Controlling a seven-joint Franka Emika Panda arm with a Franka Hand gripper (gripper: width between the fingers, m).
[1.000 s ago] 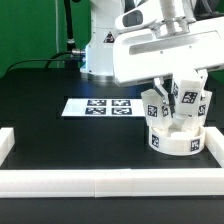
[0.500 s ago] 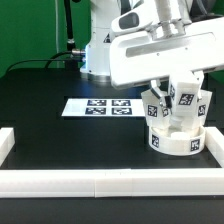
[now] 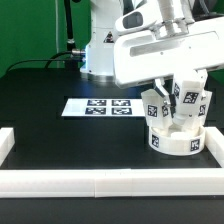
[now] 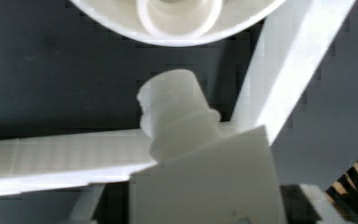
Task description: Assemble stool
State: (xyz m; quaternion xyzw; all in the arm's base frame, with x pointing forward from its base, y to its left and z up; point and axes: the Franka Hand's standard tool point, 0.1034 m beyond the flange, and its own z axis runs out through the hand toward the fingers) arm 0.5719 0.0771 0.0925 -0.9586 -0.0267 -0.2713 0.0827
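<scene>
The round white seat point(image 3: 176, 141) lies at the exterior view's right, in the corner of the border bars. Tagged white legs stand up from it: one on its left side point(image 3: 153, 106), one on its right side point(image 3: 204, 100). My gripper point(image 3: 186, 86) hangs over the seat, shut on a third leg point(image 3: 186, 100) held about upright above the disc. In the wrist view the gripper point(image 4: 202, 205) clamps that leg point(image 4: 197, 140), whose rounded end points towards the seat's rim point(image 4: 176, 22). The fingertips are mostly hidden by the leg.
The marker board point(image 3: 100, 106) lies flat on the black table to the left of the seat. White border bars run along the front point(image 3: 100, 181) and the right side point(image 3: 216, 150); they meet in a corner in the wrist view point(image 4: 293, 70).
</scene>
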